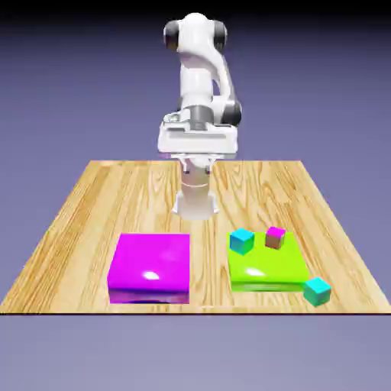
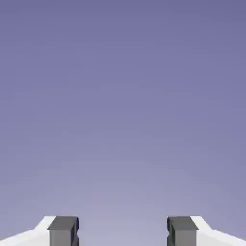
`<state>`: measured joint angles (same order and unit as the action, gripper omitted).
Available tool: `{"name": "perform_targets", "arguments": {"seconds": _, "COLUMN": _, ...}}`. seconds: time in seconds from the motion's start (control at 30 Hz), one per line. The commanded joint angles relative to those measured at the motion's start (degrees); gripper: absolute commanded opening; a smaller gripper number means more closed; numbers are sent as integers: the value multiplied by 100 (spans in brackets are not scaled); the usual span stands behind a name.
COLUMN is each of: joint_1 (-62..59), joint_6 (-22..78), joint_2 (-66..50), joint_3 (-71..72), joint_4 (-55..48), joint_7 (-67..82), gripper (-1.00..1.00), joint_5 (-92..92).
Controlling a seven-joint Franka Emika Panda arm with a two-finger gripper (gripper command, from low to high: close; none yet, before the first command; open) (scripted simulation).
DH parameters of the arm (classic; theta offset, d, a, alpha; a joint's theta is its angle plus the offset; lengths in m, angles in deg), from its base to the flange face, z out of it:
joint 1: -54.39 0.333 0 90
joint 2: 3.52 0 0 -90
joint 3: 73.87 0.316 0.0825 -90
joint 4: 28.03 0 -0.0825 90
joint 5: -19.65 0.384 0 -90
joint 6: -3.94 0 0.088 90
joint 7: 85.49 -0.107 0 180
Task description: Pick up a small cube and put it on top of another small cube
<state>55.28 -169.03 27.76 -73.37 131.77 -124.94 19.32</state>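
- Right now my gripper [image 2: 122,231] stands with its two grey fingertips [image 2: 62,230] well apart and nothing between them; the hand view shows only plain blue-violet backdrop beyond.
- From the exterior view, I see the white arm [image 1: 197,92] folded up over the far part of the wooden surface [image 1: 92,198], the hand [image 1: 197,140] held level and well above the wood. The fingers themselves are hard to make out from here.
- All the things lie nearer the camera than the gripper and well below it, none touching it.
- Below the gripper and toward the exterior view's right sits a flat lime-green pad [image 1: 267,269].
- On that pad's far edge rests the small cube with a magenta-pink top [image 1: 275,237] and brownish sides, upright.
- Just beside it, toward the exterior view's left, on the same pad, sits a brighter cyan cube [image 1: 241,240] with a blue side. The two are close but apart.
- The small teal-green cube [image 1: 317,290] lies on the bare wood just off the green pad's near corner at the exterior view's right, the farthest thing from the gripper.
- Below the gripper and toward the exterior view's left lies a big flat magenta pad [image 1: 150,267], glossy, with nothing on it.
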Motion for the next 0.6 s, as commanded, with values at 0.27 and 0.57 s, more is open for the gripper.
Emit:
{"name": "perform_targets", "arguments": {"seconds": 0.27, "joint_1": 149, "joint_6": 780, "joint_2": -1031, "joint_3": 374, "joint_4": -890, "joint_7": 2243, "gripper": 0, "joint_5": -249}}
{"name": "perform_targets", "arguments": {"seconds": 0.57, "joint_1": 298, "joint_6": 1560, "joint_2": -2062, "joint_3": 748, "joint_4": -1780, "joint_7": 4486, "gripper": 0, "joint_5": -498}}
